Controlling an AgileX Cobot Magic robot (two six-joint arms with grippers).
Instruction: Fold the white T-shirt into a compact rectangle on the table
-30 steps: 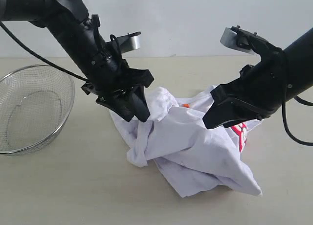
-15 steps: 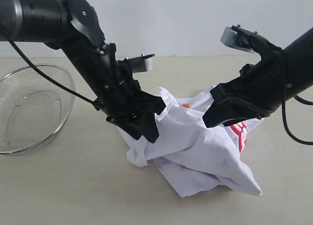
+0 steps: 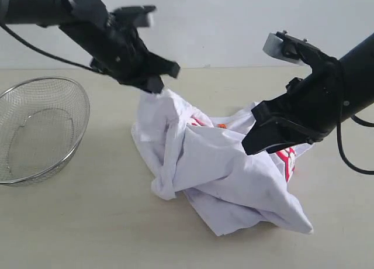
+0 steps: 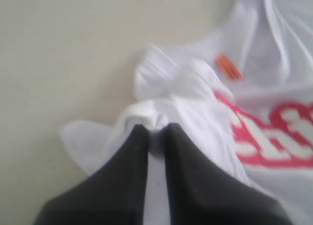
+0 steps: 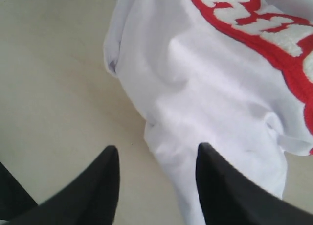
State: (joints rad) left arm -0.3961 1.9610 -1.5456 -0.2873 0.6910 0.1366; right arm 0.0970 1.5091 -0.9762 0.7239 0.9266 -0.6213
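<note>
Crumpled white T-shirt [image 3: 228,175] heaped on the table [image 3: 87,222], red lettering [image 3: 287,162] mostly buried in folds, left gripper [image 4: 156,129] pinched tight on a bunch of cloth, right gripper [image 5: 156,159] spread apart, holding nothing, mesh basket [image 3: 35,128] cropped at the edge.

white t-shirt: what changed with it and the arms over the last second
The left end effector shut on a fold of the white T-shirt and lifted it, drawing that side up into a peak. The right end effector stayed open over the shirt; the wire basket did not move.
</note>
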